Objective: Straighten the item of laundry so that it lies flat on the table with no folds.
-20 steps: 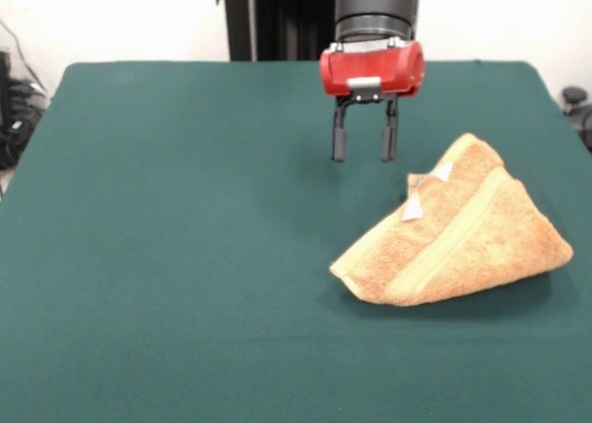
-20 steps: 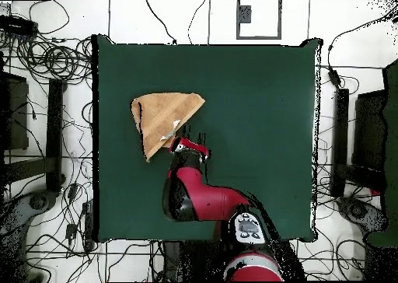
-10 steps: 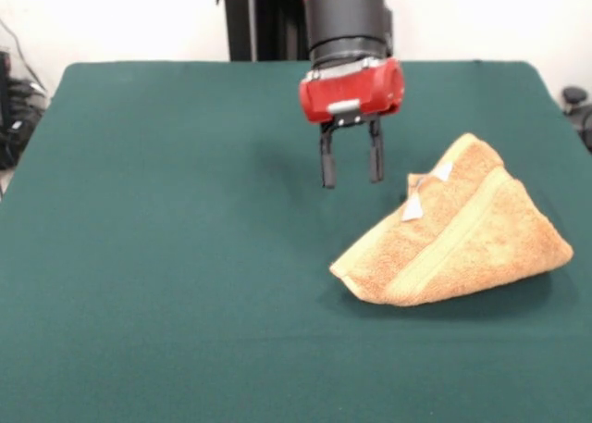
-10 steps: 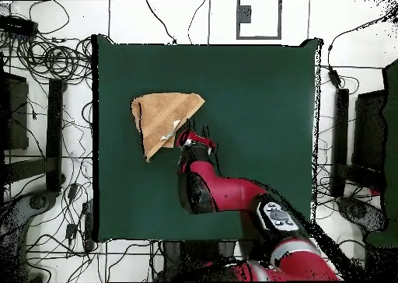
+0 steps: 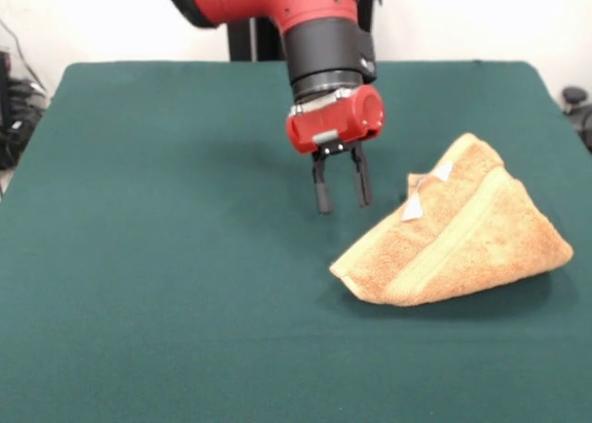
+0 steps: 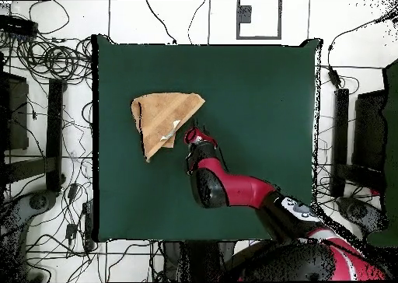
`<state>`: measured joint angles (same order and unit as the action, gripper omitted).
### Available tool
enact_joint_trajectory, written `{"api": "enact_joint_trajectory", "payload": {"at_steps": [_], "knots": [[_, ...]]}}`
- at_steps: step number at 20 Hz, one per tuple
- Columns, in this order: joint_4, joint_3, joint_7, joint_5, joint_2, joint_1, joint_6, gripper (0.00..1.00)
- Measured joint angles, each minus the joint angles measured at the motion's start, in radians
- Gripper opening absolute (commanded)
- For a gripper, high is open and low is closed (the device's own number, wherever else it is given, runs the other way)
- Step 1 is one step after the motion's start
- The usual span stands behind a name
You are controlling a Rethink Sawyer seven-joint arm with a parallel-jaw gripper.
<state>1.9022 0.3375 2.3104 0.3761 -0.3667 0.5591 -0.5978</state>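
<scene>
The item of laundry point(image 5: 462, 233) is a tan-orange towel folded into a rough triangle on the right of the green table point(image 5: 166, 256). A woven band runs across it and white tags show near its upper left edge. In the overhead view the towel point(image 6: 163, 118) lies in the table's upper left part. My gripper point(image 5: 341, 197) hangs open just left of the towel's tagged edge, a little above the cloth, holding nothing. From above, the gripper point(image 6: 199, 132) sits right beside the towel's lower right edge.
The red arm point(image 6: 233, 190) reaches across the table's lower middle in the overhead view. Cables and dark equipment point(image 6: 47, 70) lie on the floor around the table point(image 6: 256, 93).
The gripper has moved left and lower in the front view, with the arm tilting and more of it coming into the picture. The towel has not moved.
</scene>
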Motion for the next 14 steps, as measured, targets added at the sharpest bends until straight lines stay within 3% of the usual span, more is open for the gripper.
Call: {"api": "enact_joint_trajectory", "payload": {"at_steps": [8, 14], "knots": [[0.011, 0.169, 0.001, 0.011, 0.101, 0.104, 0.018, 1.0], [0.071, 0.312, 0.023, -0.043, 0.192, 0.182, 0.031, 1.0]]}}
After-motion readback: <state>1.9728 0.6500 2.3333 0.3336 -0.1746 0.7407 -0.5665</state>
